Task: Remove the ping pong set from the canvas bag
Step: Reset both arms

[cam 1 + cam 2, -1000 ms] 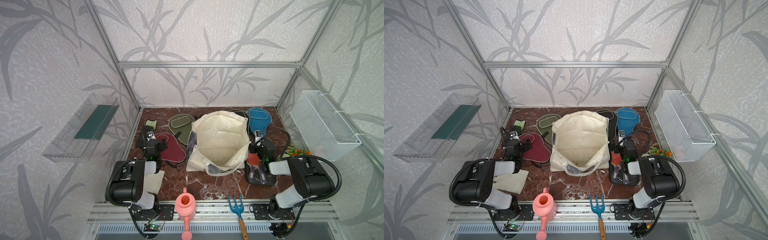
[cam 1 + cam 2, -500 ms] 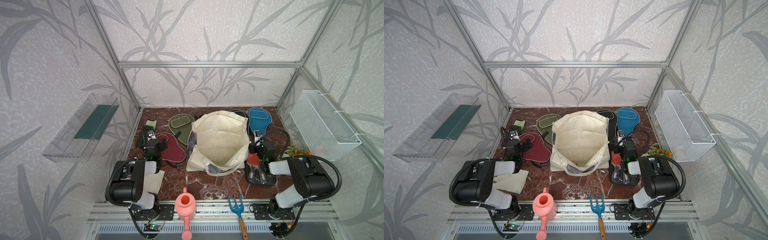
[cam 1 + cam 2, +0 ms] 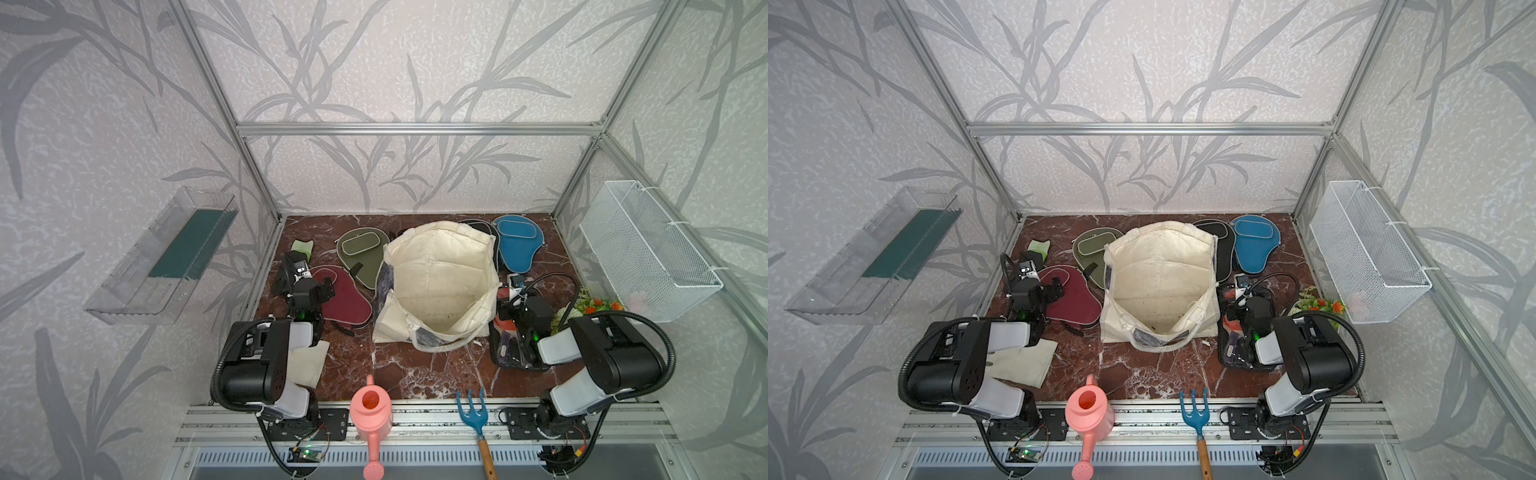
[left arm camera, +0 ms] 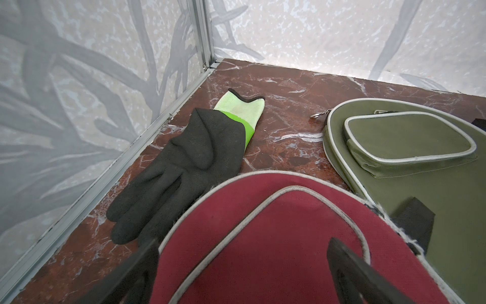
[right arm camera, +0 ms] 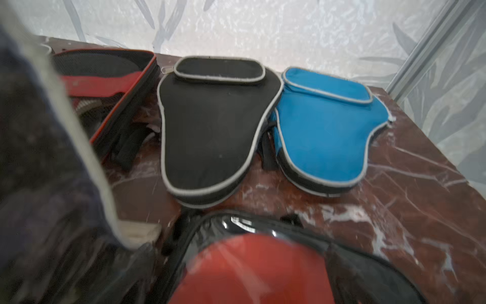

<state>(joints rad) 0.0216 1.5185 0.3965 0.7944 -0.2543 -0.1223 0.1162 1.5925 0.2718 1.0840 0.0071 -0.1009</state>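
While the cream canvas bag (image 3: 436, 257) gapes open, showing bare lining, the ping pong set lies around it. The maroon case (image 3: 345, 299) and olive case (image 3: 361, 257) are left of the bag. The black case (image 3: 1223, 245) and blue case (image 3: 517, 245) are behind its right side, and the clear-fronted case (image 3: 511, 353) is right of it. The left gripper (image 4: 243, 244) hovers spread wide over the maroon case. The right gripper (image 3: 515, 293) is likewise wide over the clear-fronted case and grips nothing.

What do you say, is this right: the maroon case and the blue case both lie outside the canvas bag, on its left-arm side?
Not quite. Both lie outside the canvas bag, but only the maroon case is on its left-arm side; the blue case lies on the right-arm side, as both top views show.
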